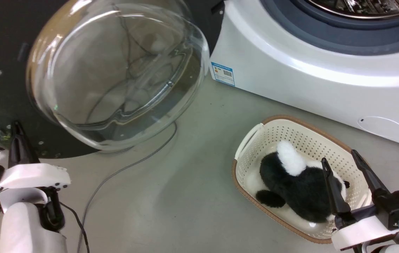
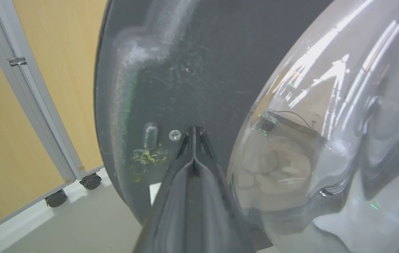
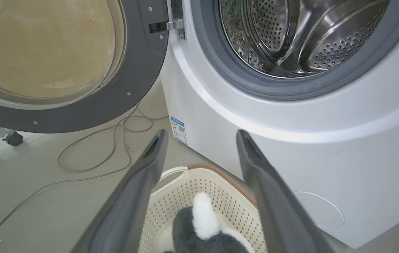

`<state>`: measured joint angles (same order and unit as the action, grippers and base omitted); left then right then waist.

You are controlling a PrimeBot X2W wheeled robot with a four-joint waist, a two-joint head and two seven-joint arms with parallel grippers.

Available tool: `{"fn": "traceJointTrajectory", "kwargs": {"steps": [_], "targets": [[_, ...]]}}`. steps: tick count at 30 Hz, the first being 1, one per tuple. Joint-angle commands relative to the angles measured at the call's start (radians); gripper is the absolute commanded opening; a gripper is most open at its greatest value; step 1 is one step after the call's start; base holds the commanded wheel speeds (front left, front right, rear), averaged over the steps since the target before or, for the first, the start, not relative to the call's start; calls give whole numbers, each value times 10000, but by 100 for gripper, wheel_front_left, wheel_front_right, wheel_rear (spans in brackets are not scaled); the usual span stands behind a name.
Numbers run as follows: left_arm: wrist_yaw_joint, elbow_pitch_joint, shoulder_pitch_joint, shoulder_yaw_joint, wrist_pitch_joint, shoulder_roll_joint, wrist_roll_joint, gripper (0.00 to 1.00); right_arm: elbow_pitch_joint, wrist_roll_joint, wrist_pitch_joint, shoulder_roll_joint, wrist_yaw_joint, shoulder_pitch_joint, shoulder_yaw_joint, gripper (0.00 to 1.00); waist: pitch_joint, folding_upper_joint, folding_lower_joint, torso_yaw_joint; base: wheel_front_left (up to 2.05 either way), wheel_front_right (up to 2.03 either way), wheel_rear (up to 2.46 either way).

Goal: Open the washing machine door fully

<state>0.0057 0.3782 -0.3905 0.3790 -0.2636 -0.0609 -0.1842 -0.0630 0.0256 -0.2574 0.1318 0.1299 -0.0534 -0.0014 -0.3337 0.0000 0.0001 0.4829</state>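
Head view: the door (image 1: 115, 70) is hanging wide open at ten o'clock, swung off the washer (image 1: 308, 77) at two. The left gripper (image 1: 16, 128), fingers together, is seemingly pushing its inner face; the right gripper (image 1: 339, 157) is idling spread, empty. The task is looking nearly done.

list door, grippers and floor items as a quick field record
door: washing machine door swung wide open, inner side showing
drum: exposed, visible part empty
left gripper: shut, tips at door's black inner face
right gripper: open, holding nothing, above basket
basket: on floor before washing machine, holds plush toy
cable: on floor below door
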Motion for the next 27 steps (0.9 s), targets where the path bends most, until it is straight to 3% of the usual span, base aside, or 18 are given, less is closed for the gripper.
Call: {"fn": "traceJointTrajectory", "kwargs": {"steps": [1, 16, 27], "targets": [[-90, 238, -311, 273, 18, -75, 109, 0, 38, 4, -44, 59, 8, -170, 0, 100, -59, 0, -1, -106, 0, 0, 0], [-550, 1087, -1055, 1304, 18, -287, 737, 0, -65, 2, -44, -45, 8, -208, -49, 100, 159, 0, -1, -501, 0, 0, 0], [-866, 72, 80, 1185, 18, -216, 1383, 0, -149, -83, -44, -523, 8, 108, -135, 100, 1387, 0, -1, -906, 0, 0, 0]]}}
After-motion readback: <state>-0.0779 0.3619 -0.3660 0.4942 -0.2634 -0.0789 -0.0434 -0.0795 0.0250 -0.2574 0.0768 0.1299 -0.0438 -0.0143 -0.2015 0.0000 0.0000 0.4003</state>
